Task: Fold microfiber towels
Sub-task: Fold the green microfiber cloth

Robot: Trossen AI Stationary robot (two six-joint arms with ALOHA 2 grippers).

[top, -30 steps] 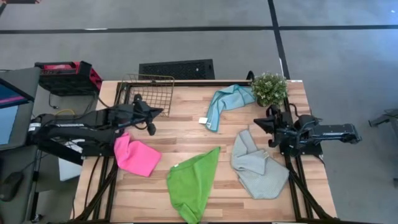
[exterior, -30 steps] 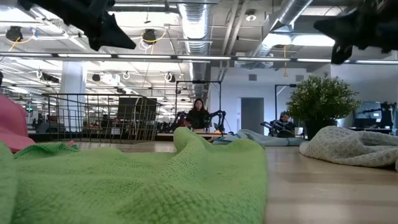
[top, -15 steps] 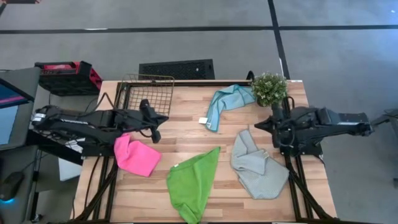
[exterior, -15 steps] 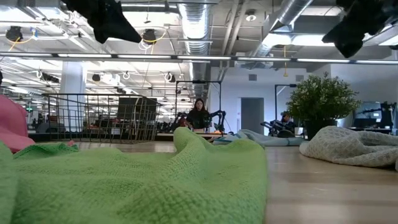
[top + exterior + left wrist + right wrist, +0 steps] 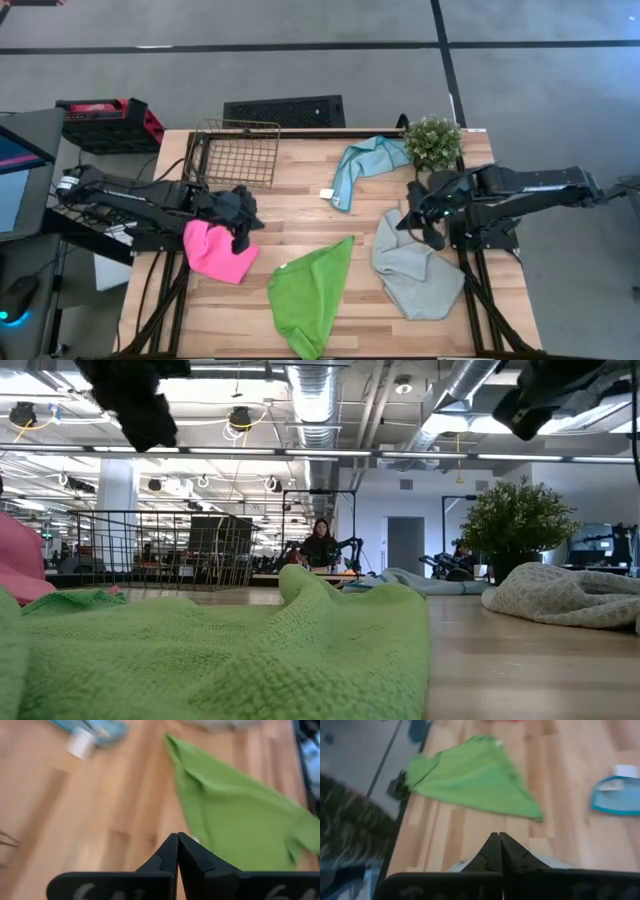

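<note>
Four towels lie crumpled on the wooden table: hot pink (image 5: 218, 250) at the left, bright green (image 5: 312, 290) at the near middle, teal-blue (image 5: 365, 165) with a white tag (image 5: 327, 193) at the far middle, pale grey (image 5: 415, 265) at the right. My left gripper (image 5: 243, 215) is shut and hovers over the pink towel's far right edge. My right gripper (image 5: 418, 215) is shut and hovers over the grey towel's far end. In the low view both grippers, left (image 5: 135, 405) and right (image 5: 540, 395), hang high above the table.
A wire basket (image 5: 238, 152) stands at the far left of the table. A small potted plant (image 5: 433, 143) stands at the far right, beside the teal towel. Bare wood (image 5: 290, 215) shows between the towels at the middle.
My left gripper has moved toward the table's near edge, ending over the pink towel. My right gripper has reached toward the table's near edge, ending over the grey towel's far end. The towels have not moved.
</note>
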